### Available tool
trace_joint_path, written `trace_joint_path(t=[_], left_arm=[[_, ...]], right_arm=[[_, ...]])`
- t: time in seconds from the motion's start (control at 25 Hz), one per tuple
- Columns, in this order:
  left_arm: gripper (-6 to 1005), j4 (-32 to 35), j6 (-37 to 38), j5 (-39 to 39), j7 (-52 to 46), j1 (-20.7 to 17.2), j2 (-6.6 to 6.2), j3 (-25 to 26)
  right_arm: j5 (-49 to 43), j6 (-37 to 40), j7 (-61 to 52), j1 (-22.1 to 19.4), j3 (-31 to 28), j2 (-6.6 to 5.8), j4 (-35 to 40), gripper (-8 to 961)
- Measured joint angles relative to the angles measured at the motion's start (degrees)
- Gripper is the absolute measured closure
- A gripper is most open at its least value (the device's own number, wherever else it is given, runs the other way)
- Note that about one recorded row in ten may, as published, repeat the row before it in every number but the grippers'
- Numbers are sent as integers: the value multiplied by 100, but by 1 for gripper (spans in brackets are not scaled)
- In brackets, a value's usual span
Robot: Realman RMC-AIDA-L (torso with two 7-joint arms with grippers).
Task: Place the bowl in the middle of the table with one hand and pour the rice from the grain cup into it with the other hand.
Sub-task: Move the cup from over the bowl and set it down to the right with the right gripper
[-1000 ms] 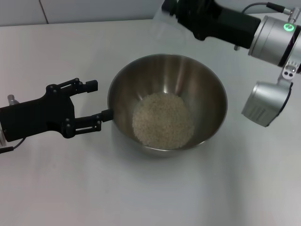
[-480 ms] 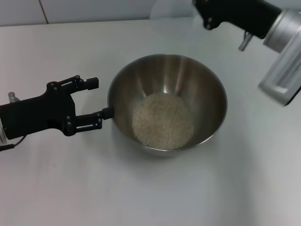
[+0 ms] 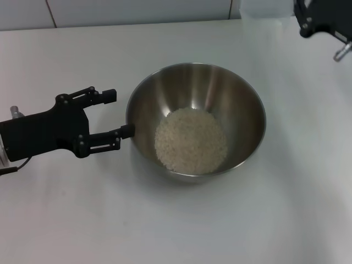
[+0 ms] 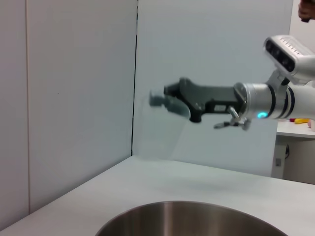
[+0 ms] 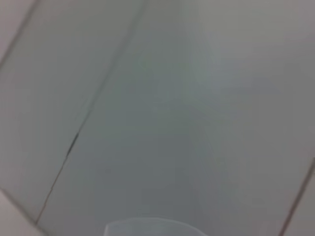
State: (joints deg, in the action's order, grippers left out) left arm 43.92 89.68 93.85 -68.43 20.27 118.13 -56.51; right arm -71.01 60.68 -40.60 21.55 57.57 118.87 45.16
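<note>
The left gripper (image 3: 113,114) is held well above the counter (image 3: 165,220) with its jaws wide apart and holding nothing. One fingertip (image 3: 126,131) is over the left rim of the bowl (image 3: 242,99); the other fingertip stands clear of the rim.

The bowl stands upright on the counter just ahead of these jaws. The rice (image 3: 191,140) lies as a pale heap in its bottom.

The right gripper (image 4: 170,101) is raised well above the counter, beyond the bowl's far rim and far from the left jaws. Its jaws are closed on a clear cup (image 4: 160,128), which hangs tilted from them. In the right wrist view only the cup's rim (image 5: 152,226) shows against a wall.
</note>
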Motion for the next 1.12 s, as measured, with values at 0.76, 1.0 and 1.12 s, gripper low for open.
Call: trace_joint_path(t=[0.76,1.0,1.12], left_arm=[[172,-35,36,-9,88,-21,13,-45],[172,-166,165,-9,198,-12,14,-45],[172,-178,169,-9,211,-17,20,-52]], right_arm=[[-1014,150,-1492,-503,-612,6,-486,943],[-1019,136,-1407,-691,-683,42,-610,943],[-1021,119,-1280,-708,-739,38,-757,943]])
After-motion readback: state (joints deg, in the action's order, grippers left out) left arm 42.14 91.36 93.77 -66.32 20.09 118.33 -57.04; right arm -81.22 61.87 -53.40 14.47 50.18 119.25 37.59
